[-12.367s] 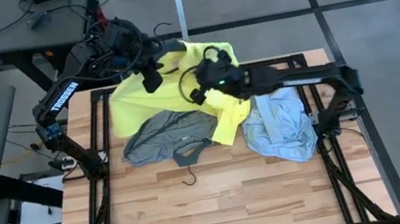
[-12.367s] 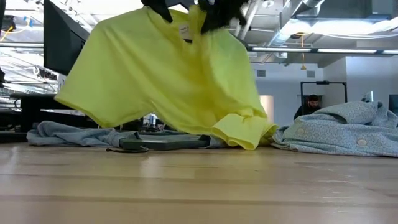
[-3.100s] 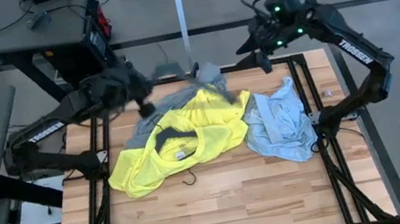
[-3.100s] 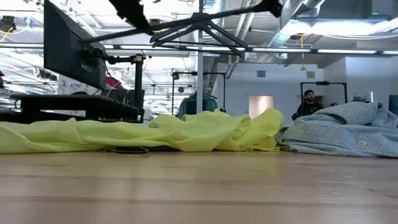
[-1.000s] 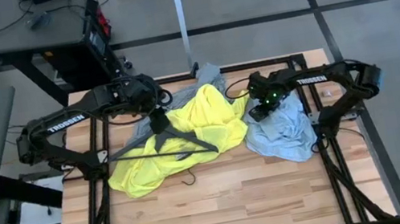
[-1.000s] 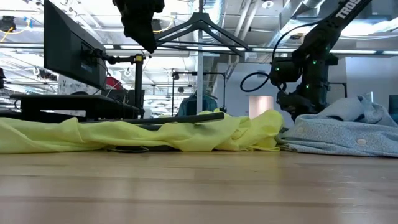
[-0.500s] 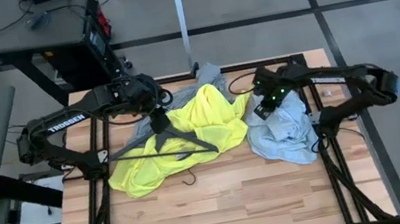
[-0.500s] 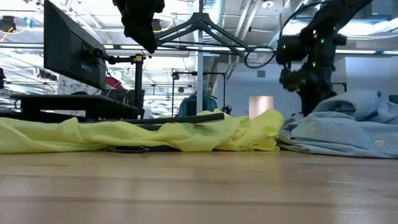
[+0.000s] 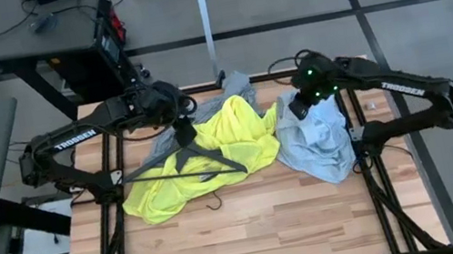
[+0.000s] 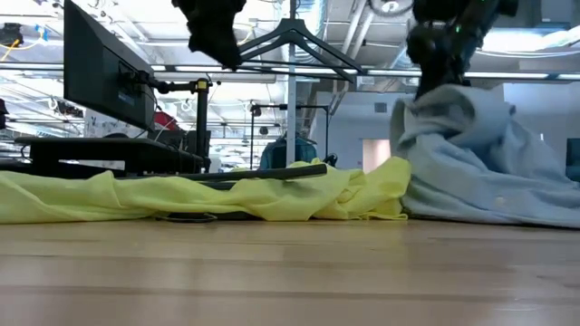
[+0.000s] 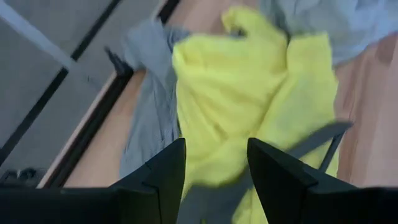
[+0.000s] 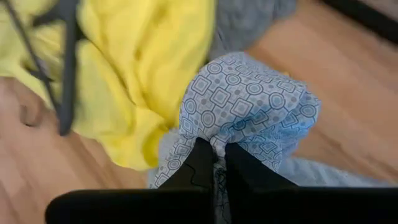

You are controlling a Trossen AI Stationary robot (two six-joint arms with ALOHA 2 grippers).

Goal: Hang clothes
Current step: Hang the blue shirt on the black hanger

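Note:
A pale light-blue shirt lies at the table's far right, one end pulled up into a peak. My right gripper is shut on that peak. A neon-yellow T-shirt lies spread at the far middle, over a grey T-shirt. My left gripper is part open and empty above a black hanger on the yellow T-shirt; in the low view the hanger shows lying on the cloth. My left gripper is above the hanger, near its top, where the two arms meet; a grey bar shows below, between the two fingers. The gripper hides the exact spot from above. The hanger lies nearly flat, resting on the yellow T-shirt. My right gripper pinches a bunched fold of the light-blue shirt between its two shut fingers, coming from above. The fold stands lifted off the table. The shirt hangs below it, and its lower part lies on the table.
Another hanger's hook pokes out from under the yellow T-shirt's near edge. A metal pole stands beyond the table's far edge. Bare wood fills the table's near half. Black frame rails run along both sides.
My right gripper has risen from the light-blue shirt and gone a little toward the far edge. It draws the shirt's far left part up into a peak, while the rest stays on the table.

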